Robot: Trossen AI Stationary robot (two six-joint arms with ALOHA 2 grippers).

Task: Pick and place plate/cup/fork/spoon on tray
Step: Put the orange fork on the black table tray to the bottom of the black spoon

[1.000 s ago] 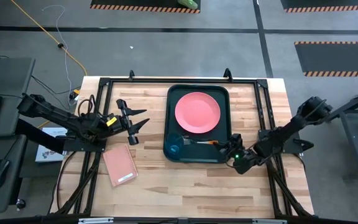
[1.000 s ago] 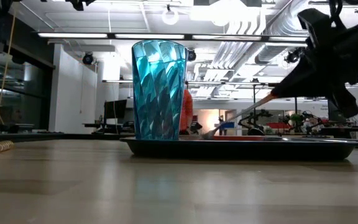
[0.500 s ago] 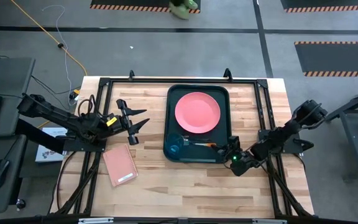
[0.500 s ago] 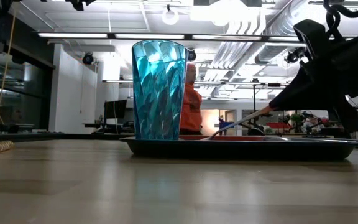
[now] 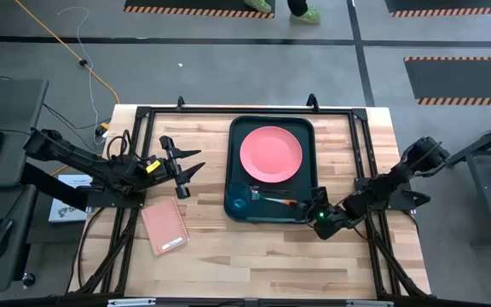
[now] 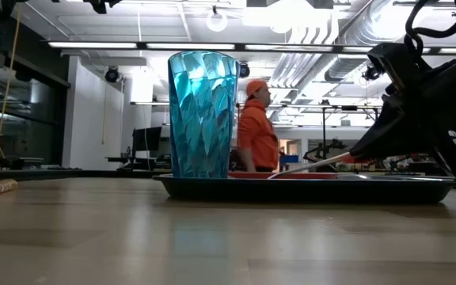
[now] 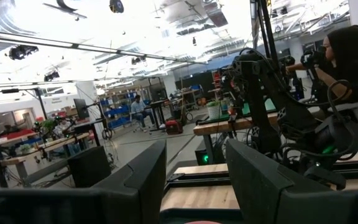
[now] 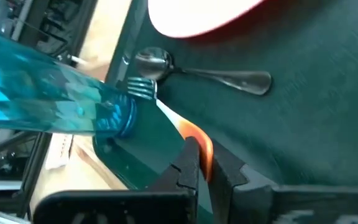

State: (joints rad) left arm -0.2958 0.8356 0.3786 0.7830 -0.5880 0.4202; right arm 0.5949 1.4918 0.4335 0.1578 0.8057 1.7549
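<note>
We are clamping the fork [image 8: 166,118] by its orange handle in the right gripper [image 5: 318,211]. Its long axis is running straight ahead of the fingers, tines reaching out over the tray [image 5: 301,145] toward the cup [image 5: 239,199], beside the spoon [image 8: 204,71].

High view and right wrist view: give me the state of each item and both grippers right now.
Tray: flat on the table, holding all four items.
Plate: flat in the tray.
Cup: upright in the tray.
Spoon: lying in the tray, free.
Fork: tilted, tines by the cup, handle gripped.
Right gripper: shut on fork.
Left gripper: open, empty, left of the tray.
Notebook: closed, on the table.
</note>
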